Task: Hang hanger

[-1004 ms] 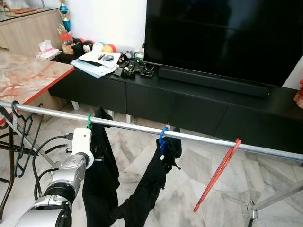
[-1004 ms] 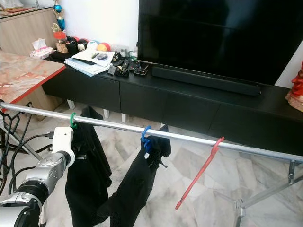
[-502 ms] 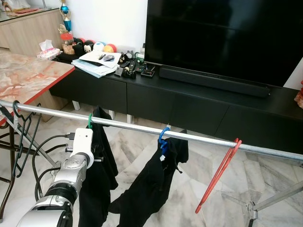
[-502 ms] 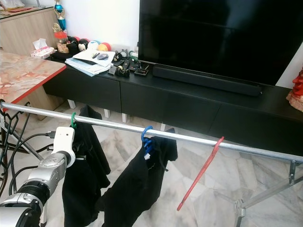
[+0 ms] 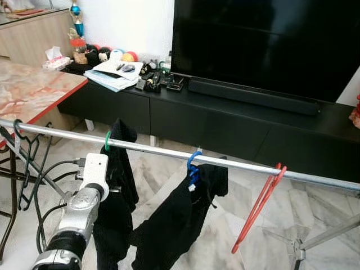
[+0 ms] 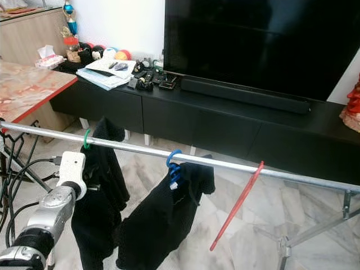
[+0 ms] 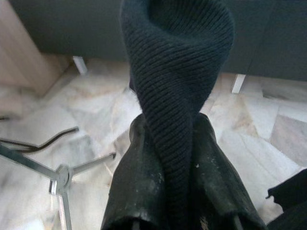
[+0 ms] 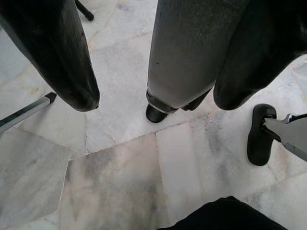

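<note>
A silver rail [image 5: 236, 167] crosses in front of me. On it a green hanger hook [image 5: 107, 140] carries a black knit garment [image 5: 121, 185]. My left gripper [image 7: 170, 124] is shut on a fold of that garment just below the rail, with the white wrist [image 5: 94, 169] beside it. To the right a blue hanger [image 5: 193, 161] holds another black garment [image 5: 174, 219]. A bare red hanger [image 5: 260, 202] hangs tilted farther right. My right gripper [image 8: 156, 100] hangs low over the marble floor, its fingers [image 8: 57, 52] spread apart with nothing between them.
Behind the rail stand a black low cabinet [image 5: 225, 121] and a large TV [image 5: 264, 39]. A marble-topped table [image 5: 34, 90] is at the left. Black hangers [image 5: 22, 163] hang at the rail's left end, with cables [image 5: 45, 185] and rack legs [image 5: 320, 236] on the floor.
The garment on the green hanger has risen a little, its top now above the rail. The black garment on the blue hanger has swung to the right.
</note>
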{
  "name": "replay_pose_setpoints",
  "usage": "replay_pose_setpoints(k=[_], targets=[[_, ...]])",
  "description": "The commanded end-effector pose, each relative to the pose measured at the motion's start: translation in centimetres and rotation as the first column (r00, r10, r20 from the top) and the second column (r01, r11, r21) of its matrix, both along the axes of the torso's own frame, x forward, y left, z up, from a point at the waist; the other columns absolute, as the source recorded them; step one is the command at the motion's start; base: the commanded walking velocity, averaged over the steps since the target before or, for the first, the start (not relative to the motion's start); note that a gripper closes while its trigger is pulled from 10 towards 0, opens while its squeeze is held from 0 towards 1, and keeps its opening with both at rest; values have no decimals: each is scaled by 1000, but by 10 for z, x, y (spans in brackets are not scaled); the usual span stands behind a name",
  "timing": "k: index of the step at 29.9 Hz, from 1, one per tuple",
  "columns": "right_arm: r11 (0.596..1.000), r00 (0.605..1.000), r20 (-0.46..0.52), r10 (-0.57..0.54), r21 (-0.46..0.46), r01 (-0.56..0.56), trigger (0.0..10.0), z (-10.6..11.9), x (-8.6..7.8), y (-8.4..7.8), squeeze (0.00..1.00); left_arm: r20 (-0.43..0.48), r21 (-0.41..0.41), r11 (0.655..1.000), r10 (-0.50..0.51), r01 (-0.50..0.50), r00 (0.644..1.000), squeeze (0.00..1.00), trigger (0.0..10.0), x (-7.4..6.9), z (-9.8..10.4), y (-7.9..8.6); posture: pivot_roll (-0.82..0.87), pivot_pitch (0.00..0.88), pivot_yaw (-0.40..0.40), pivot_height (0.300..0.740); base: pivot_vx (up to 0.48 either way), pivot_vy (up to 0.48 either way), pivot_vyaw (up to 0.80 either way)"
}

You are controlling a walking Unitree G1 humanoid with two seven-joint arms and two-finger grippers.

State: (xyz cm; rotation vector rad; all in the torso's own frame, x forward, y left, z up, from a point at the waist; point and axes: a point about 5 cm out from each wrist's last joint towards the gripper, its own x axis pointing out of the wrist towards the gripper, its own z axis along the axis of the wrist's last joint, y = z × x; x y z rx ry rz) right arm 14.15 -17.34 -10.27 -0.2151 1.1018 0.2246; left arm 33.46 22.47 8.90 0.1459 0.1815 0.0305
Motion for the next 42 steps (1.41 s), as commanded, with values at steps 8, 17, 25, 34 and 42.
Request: replay_pose_setpoints(k=[8, 17, 25, 34, 42], targets=[[1000, 1000, 6, -11, -6, 11, 10000, 0, -1, -4, 0, 51, 61, 994, -94, 91, 994, 0, 0, -42, -4, -8, 109, 0, -49, 740, 0, 0, 0], [1000, 1000, 11, -22, -3, 23, 10000, 0, -1, -5, 0, 2, 69, 995, -65, 65, 998, 0, 10000, -70, -15, -12, 117, 0, -45, 740, 0, 0, 0], [1000, 1000, 4, -22, -10, 22, 10000, 0, -2, -3, 0, -16, 53, 996, -68, 69, 998, 0, 10000, -73, -16, -20, 109, 0, -26, 740, 0, 118, 0], [999, 999, -2, -49, 1, 49, 10000, -1, -4, -1, 0, -10, 69, 994, -85, 85, 996, 0, 10000, -68, -12, -26, 107, 0, -15, 740, 0, 477, -317], [999, 999, -3, -45, 4, 45, 10000, -1, -3, 0, 0, 8, 73, 993, -98, 97, 995, 0, 10000, -69, -9, -28, 112, 0, -17, 740, 0, 358, -764]])
